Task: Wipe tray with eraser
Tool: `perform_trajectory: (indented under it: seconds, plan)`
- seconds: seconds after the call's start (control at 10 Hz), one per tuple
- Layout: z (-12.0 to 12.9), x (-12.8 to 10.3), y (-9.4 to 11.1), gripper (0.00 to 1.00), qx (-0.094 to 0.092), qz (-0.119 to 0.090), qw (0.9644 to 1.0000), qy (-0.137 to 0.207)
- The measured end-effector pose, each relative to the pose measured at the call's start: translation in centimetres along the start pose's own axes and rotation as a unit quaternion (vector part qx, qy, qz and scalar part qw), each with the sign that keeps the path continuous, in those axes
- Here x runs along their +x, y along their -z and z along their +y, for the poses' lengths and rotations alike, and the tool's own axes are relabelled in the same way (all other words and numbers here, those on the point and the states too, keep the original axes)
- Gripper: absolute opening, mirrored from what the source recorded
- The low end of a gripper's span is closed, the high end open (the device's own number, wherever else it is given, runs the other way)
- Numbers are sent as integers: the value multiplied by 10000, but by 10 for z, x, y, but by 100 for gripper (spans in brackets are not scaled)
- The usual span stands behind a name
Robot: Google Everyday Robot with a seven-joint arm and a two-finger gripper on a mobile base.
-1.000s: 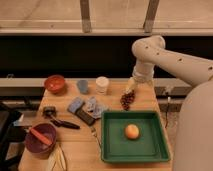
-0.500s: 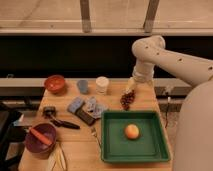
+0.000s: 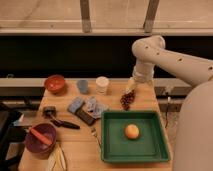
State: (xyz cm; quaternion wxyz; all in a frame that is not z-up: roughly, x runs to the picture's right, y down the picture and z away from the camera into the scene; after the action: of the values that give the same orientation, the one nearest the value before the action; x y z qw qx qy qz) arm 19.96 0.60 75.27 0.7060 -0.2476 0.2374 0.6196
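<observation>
- A wooden bench (image 3: 75, 150) with a pale, smooth top carries everything; behind it runs a grey ledge, then a dark band, and above that a bright window with two grey uprights.
- The tray (image 3: 108, 146) is green plastic, rectangular with a raised rim, and lies on the right half of the bench near its front edge.
- A round orange ball (image 3: 132, 131) sits about in the middle of the tray.
- The eraser (image 3: 85, 116) is a small dark block lying flat on the bench left of the tray, apart from it.
- A blue-grey pad (image 3: 75, 104) lies just beside the eraser, and a crumpled pale-blue cloth (image 3: 95, 106) touches or overlaps it; I cannot tell which.
- A black tool (image 3: 59, 121) with a long handle lies left of the eraser.
- A purple bowl (image 3: 42, 145) at the front left holds an orange-red stick.
- At the back stand a red bowl (image 3: 55, 83), a grey-blue cup (image 3: 82, 86) and a white cup (image 3: 102, 84).
- A dark red bunch of grapes (image 3: 127, 99) lies behind the tray.
- The pincer (image 3: 131, 86) hangs from the white arm, pointing down high above the bench near the grapes, well away from the eraser; it stands wide and holds nothing.
</observation>
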Motion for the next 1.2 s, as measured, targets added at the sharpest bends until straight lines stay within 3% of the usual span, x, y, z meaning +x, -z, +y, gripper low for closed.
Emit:
perform_trajectory:
  seconds: [0.2,0.4,0.7,0.9,1.1,1.2]
  plan:
    - [0,-1,0,80,4,-1,10000,-5]
    - [4,-2,-9,80,-29,42,9997,223]
    - [60,-11,-21,80,-126,-37,9947,1016]
    - [118,-17,-24,80,-255,-133,9862,1630]
    - [179,-13,-21,80,-475,-331,9720,2276]
    - [207,-3,-15,80,-632,-506,9632,2561]
